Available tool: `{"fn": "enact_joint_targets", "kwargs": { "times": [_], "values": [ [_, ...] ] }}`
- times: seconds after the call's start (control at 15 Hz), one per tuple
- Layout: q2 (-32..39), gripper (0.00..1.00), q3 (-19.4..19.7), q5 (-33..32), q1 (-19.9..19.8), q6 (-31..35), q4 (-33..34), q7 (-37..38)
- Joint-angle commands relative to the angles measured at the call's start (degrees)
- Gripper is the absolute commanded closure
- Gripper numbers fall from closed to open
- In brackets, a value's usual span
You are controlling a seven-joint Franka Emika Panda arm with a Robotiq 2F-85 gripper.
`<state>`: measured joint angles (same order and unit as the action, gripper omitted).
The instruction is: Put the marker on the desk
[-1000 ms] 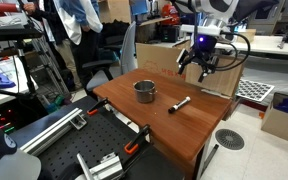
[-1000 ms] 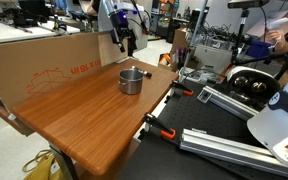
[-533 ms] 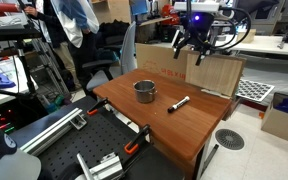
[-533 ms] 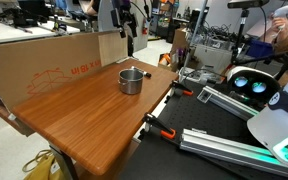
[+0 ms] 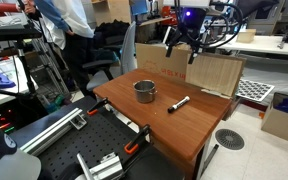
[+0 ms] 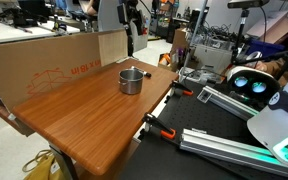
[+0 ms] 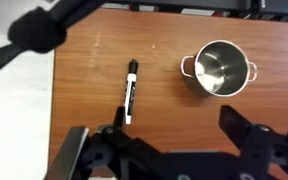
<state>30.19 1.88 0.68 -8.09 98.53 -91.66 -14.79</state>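
Marker (image 7: 130,90) lies on desk (image 7: 99,50); gripper (image 7: 166,138) spread wide, empty; cardboard (image 6: 44,62) red print unreadable

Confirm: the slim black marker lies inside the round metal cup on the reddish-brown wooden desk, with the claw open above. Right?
Not quite. The slim black marker lies on the reddish-brown wooden desk beside the round metal cup, apart from it, not inside; the wrist view shows this. The claw is open above.

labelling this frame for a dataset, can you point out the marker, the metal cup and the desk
marker (image 7: 130,92), wrist view, middle of its white barrel
metal cup (image 7: 221,68), wrist view, its inner bottom
desk (image 5: 179,128), in an exterior view, bare wooden top
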Motion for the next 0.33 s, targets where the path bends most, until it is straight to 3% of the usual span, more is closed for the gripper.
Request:
{"fn": "enact_joint_targets", "kwargs": {
  "times": [0.0, 0.27],
  "values": [
    [0.0, 0.00, 0.0, 0.0, 0.0, 0.0, 0.1, 0.0],
    [0.0, 0.00, 0.0, 0.0, 0.0, 0.1, 0.1, 0.0]
  ]
}}
